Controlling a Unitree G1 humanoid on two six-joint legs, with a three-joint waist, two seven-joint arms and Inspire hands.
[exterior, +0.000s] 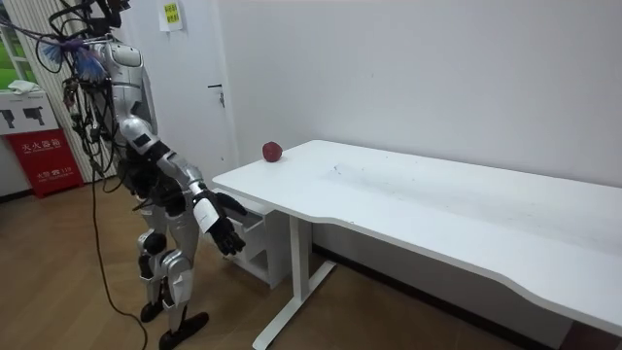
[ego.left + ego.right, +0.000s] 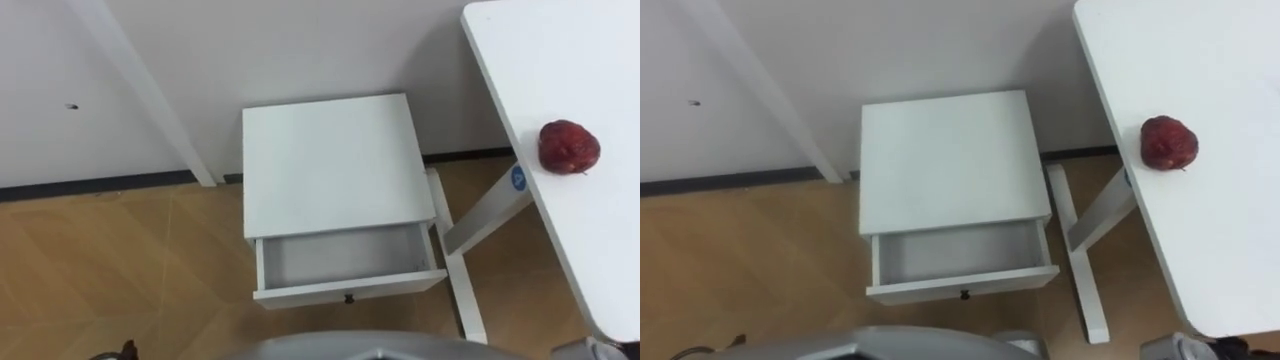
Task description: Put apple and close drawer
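Note:
A dark red apple (image 2: 569, 147) lies on the white table (image 2: 590, 60) at my right, near its left edge. In front of me a small white cabinet (image 2: 335, 165) stands against the wall. Its top drawer (image 2: 345, 255) is pulled out and nothing lies in it; a small dark knob (image 2: 349, 298) sits on its front. In the room view my right hand (image 1: 225, 228) hangs low in front of the cabinet, fingers relaxed and holding nothing, well below the apple (image 1: 272, 151). A sliver of my left hand (image 2: 118, 351) shows at the lower left edge.
The table's white leg and foot (image 2: 470, 225) stand close to the right of the cabinet. A white door frame is set in the wall on the left. Wooden floor (image 2: 120, 270) lies left of the cabinet. A red box (image 1: 44, 146) stands behind me.

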